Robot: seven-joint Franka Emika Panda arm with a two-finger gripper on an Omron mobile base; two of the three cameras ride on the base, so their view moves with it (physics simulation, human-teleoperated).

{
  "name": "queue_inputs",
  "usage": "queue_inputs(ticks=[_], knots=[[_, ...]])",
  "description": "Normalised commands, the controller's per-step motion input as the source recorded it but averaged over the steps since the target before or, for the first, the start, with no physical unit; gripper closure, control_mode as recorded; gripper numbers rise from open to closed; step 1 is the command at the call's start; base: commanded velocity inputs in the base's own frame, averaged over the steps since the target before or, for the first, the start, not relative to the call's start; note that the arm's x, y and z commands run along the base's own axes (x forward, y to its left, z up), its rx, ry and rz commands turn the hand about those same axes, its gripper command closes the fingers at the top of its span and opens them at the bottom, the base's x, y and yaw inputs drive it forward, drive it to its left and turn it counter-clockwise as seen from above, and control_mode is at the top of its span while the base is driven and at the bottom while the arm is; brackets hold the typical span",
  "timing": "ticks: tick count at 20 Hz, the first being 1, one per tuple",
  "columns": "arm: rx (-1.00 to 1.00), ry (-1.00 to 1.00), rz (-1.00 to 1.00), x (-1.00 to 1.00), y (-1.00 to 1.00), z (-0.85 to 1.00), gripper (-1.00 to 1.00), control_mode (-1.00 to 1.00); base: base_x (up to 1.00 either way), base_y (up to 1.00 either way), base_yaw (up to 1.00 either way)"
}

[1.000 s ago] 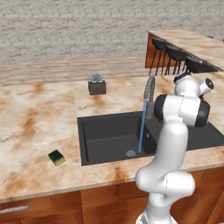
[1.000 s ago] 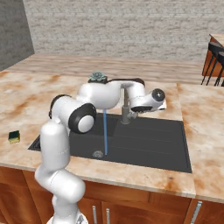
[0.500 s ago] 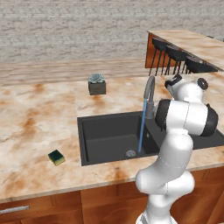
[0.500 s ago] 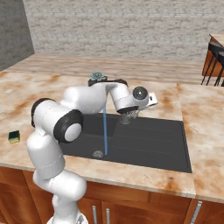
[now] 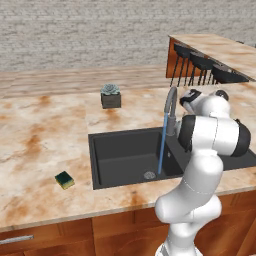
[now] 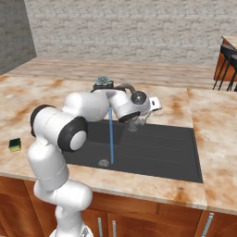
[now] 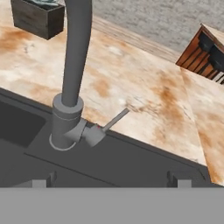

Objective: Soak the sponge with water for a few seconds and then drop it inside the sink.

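Observation:
The sponge [image 5: 64, 180] [image 6: 15, 145], dark green over yellow, lies on the marble counter left of the sink [image 5: 117, 152] [image 6: 159, 148], far from the arm. A thin blue stream of water [image 5: 161, 149] [image 6: 111, 139] falls from the grey curved faucet [image 5: 170, 105] [image 7: 72, 74] to the round drain [image 5: 149, 175]. My gripper [image 6: 134, 126] [image 7: 109, 180] hovers over the sink's back edge just right of the faucet base. It is open, with nothing between its fingertips [image 7: 43, 180]. The faucet's lever handle [image 7: 109, 124] sticks out just ahead of it.
A dark square pot with a succulent [image 5: 110, 96] [image 6: 102, 83] [image 7: 37, 17] stands on the counter behind the sink. Black bar stools [image 5: 200, 62] [image 6: 229, 62] line a raised counter at the far right. Wide bare marble [image 5: 40, 135] stretches left of the sink.
The arm has folded and the hand has drawn in from the right toward the faucet base. The jaws have stayed open, the water keeps running and the sponge has not moved.

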Motion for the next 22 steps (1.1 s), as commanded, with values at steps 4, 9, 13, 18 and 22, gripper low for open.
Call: queue_inputs(ticks=[4,9,13,18,22], knots=[[-0.03,0.08,0.0,0.0,0.12,0.15,-1.0,-1.0,0.0,0.0,0.0],[-0.05,0.0,0.0,-0.03,0.03,0.63,-1.0,-1.0,0.0,0.0,0.0],[-0.01,0.0,0.0,-0.19,0.0,0.88,-1.0,-1.0,0.0,0.0,0.0],[0.0,0.0,0.0,-0.35,0.0,0.71,-1.0,-1.0,0.0,0.0,0.0],[0.0,0.0,0.0,-0.34,0.0,0.55,-1.0,-1.0,0.0,0.0,0.0]])
